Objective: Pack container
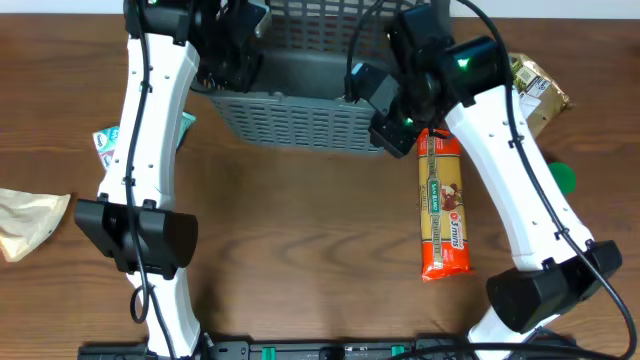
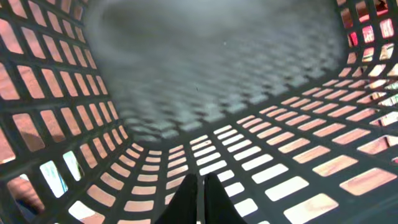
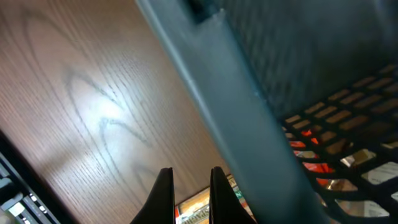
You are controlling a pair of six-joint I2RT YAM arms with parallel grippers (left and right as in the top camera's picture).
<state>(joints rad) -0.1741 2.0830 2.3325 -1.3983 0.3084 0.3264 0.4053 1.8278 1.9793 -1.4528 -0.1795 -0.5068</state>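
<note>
Dark grey slotted plastic container, rectangular, thick-rimmed: stands at far centre of the brown wood-grain bench. Left claw: reaches down inside the container at its left end, fingers shut together, holding nothing. Right claw: angled high outside the container's right rim, above bench, fingers nearly together, empty. Orange pasta packet: lies beside right arm.

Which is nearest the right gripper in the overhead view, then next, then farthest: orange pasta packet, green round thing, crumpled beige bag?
1. orange pasta packet, just below the right gripper.
2. green round thing, by the right edge.
3. crumpled beige bag, far left edge.
</note>
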